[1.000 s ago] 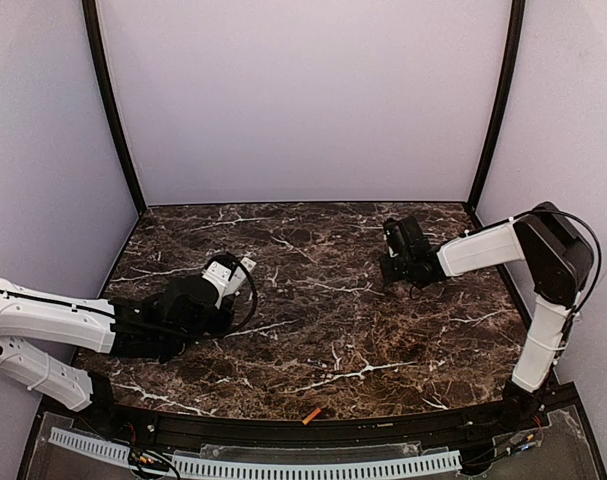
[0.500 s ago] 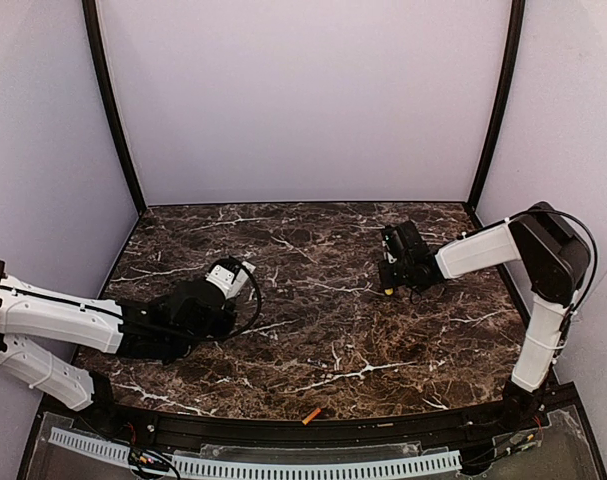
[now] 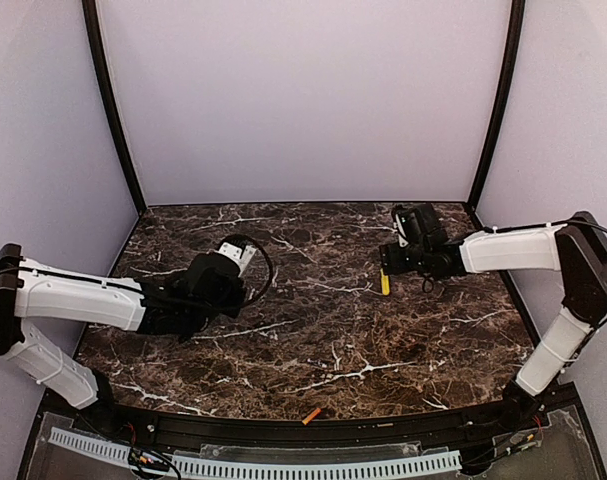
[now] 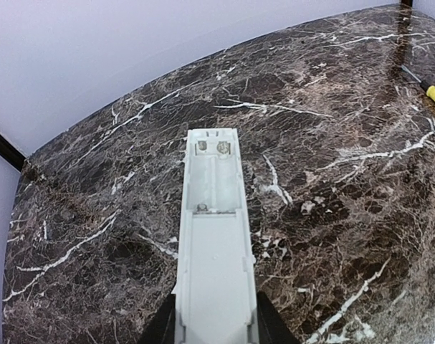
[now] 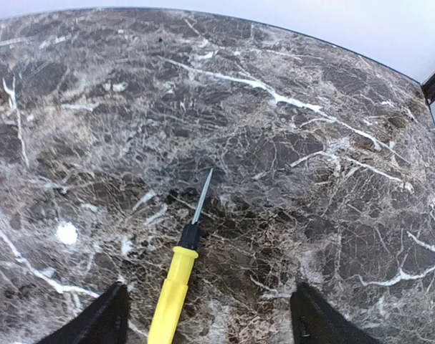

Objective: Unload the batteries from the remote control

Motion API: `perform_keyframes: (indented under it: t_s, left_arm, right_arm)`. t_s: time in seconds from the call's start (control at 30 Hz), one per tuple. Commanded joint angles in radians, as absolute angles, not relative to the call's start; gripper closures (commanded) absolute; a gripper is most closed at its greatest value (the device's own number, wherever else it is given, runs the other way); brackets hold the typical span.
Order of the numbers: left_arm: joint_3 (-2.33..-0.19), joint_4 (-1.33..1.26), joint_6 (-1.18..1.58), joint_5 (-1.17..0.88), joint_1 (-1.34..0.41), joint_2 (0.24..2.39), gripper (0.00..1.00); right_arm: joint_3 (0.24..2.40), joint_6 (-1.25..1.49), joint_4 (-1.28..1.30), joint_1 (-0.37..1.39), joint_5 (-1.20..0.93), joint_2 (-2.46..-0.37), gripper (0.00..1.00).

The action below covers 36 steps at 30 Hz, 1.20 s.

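Observation:
The remote control [image 4: 213,236] is a long white bar with its back compartment uncovered; I see metal contacts and no cell inside. My left gripper [image 4: 216,326] is shut on its near end, above the marble at the left [image 3: 221,278]. The remote's far end [image 3: 234,253] pokes out past the gripper. One of the batteries [image 3: 311,414], a small orange cylinder, lies on the black rail at the near edge. My right gripper [image 5: 211,321] stands open just above the table at the right [image 3: 388,262], nothing held.
A yellow screwdriver [image 5: 175,281] with a dark collar and thin metal tip lies on the marble between the right fingers, nearer the left one, touching neither. It also shows in the overhead view [image 3: 385,284]. White walls and black corner posts [image 3: 113,110] bound the table.
The right gripper opened and let the yellow screwdriver down onto the table. The left arm carried the remote a little toward the far wall.

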State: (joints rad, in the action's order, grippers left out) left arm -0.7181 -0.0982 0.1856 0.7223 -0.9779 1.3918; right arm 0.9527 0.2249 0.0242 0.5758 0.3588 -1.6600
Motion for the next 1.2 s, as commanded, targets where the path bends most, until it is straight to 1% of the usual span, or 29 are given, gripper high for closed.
perform_keyframes:
  t_s: [0.0,0.03,0.07,0.37,0.53,0.93,1.07,1.13,1.17]
  left_arm:
    - [-0.812,-0.055,0.236,0.682,-0.91,1.482,1.0]
    - [-0.838,-0.057,0.238,0.675,-0.892,1.498,1.0]
    - [-0.851,-0.062,0.243,0.66,-0.883,1.531,1.0]
    - [-1.036,-0.119,0.276,0.548,-0.777,1.758,1.0]
    - [-1.127,-0.111,0.336,0.527,-0.733,1.887,1.0]
    - [-1.082,-0.192,0.46,0.512,-0.729,1.971,0.99]
    - [-1.057,-0.227,0.466,0.492,-0.728,1.977,0.93]
    - [-1.045,-0.239,0.466,0.488,-0.729,1.977,0.88]
    - [-1.039,-0.242,0.466,0.487,-0.729,1.977,0.82]
  right_arm:
    - [0.944,0.243,0.094,0.571,0.348,-1.584,0.08]
    - [0.939,0.246,0.103,0.572,0.345,-1.563,0.04]
    - [0.935,0.249,0.111,0.572,0.343,-1.542,0.02]
    - [0.878,0.299,0.159,0.572,0.28,-1.381,0.01]
    - [0.855,0.327,0.172,0.573,0.236,-1.332,0.02]
    - [0.819,0.345,0.173,0.573,0.193,-1.283,0.01]
    - [0.816,0.348,0.172,0.573,0.189,-1.285,0.01]
    - [0.812,0.351,0.17,0.573,0.189,-1.28,0.01]
    - [0.809,0.35,0.169,0.573,0.189,-1.278,0.01]
